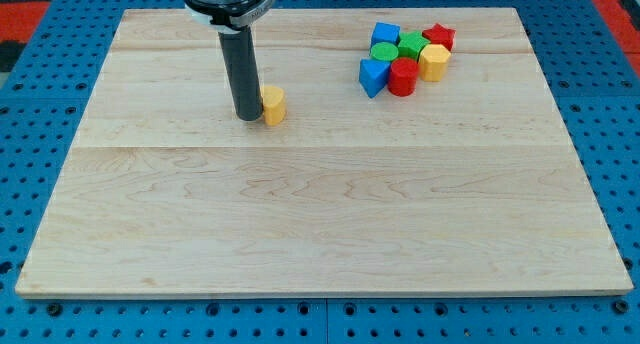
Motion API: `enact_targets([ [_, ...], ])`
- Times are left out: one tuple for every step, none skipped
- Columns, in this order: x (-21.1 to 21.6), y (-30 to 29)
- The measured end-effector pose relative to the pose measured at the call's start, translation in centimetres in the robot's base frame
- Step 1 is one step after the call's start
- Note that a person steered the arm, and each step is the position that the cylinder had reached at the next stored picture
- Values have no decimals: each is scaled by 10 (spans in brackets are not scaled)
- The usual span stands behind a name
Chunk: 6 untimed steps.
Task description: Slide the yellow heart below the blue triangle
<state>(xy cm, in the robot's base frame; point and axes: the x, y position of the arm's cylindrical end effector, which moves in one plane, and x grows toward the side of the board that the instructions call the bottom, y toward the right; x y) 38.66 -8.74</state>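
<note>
The yellow heart [273,105] lies on the wooden board left of centre, in the upper part of the view. My tip [248,115] touches the board right at the heart's left side. The blue triangle [373,77] sits well to the heart's right, at the lower left of a tight cluster of blocks.
The cluster at the view's upper right also holds a red cylinder [403,78], a yellow hexagon [434,61], a green block [384,52], another green block [412,44], a blue cube [386,34] and a red star [439,36]. The board's [320,224] edges meet a blue perforated surround.
</note>
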Motion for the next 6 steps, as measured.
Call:
enact_targets([
  [-16,0],
  [-16,16],
  [-16,34],
  [-16,47],
  [-16,62],
  [-16,78],
])
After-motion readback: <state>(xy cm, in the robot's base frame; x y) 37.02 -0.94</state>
